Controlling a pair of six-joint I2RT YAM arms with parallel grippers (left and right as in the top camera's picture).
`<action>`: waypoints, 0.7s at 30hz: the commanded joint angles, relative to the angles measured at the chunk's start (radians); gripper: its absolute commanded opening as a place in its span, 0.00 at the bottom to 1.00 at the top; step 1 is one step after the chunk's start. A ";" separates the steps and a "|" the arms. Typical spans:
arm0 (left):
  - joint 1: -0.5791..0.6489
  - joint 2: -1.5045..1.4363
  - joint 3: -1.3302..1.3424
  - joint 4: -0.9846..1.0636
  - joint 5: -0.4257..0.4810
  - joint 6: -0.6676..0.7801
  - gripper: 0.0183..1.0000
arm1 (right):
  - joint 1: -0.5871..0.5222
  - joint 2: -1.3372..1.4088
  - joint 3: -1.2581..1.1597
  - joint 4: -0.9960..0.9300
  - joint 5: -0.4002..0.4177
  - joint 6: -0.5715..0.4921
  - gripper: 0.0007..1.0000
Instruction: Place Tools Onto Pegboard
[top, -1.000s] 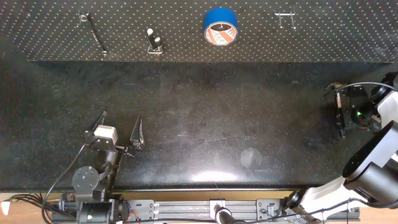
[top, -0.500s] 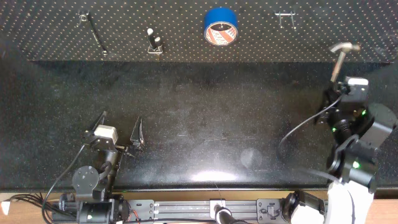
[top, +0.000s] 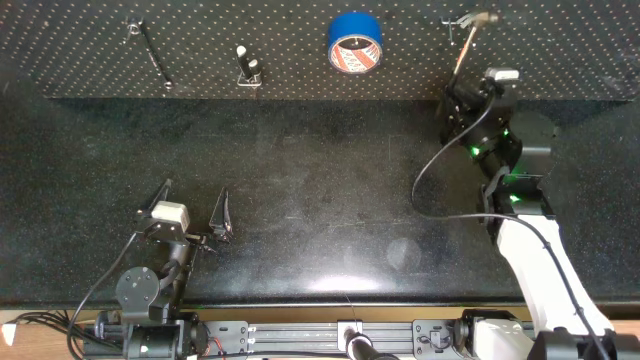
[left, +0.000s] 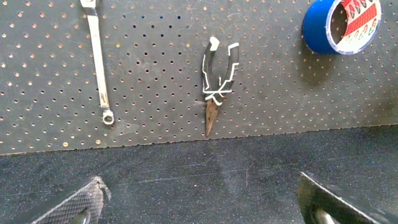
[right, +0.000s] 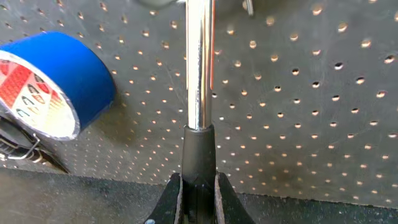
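From above, my right hand (top: 460, 80) is up at the pegboard (top: 560, 50), clenched on the grip of the hammer (top: 480, 18). The hammer's head lies close beside a wire hook (top: 455, 27). My left hand (top: 190, 207) sits low at the near left of the bench (top: 320, 170), fingers spread wide, grasping nothing. A wrench (top: 150, 50), pliers (top: 248, 68) and a roll of blue tape (top: 354, 42) hang along the board.

My left wrist camera adds detail the overhead view lacks. The pliers hang nose down with the handles upward. The wrench hangs from its upper end, ring end lowest.

My right wrist camera shows the chrome shaft running straight out of the black grip pinched between my two fingers. The head is a blur at the far end, so I cannot tell whether it sits on the hook.

The bench is matte black and scuffed, with a patch of glare near its front edge. A rail with cables runs beside my bases.
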 joint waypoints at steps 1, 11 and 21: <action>0.001 -0.010 -0.002 -0.004 0.007 0.017 0.99 | 0.005 0.103 0.089 0.030 -0.006 0.000 0.07; 0.001 -0.010 -0.002 -0.004 0.007 0.017 0.99 | 0.025 0.146 0.107 0.027 -0.005 0.001 0.92; 0.001 -0.010 -0.002 -0.004 0.007 0.017 0.99 | 0.024 -0.888 -0.465 -0.231 0.028 0.001 0.95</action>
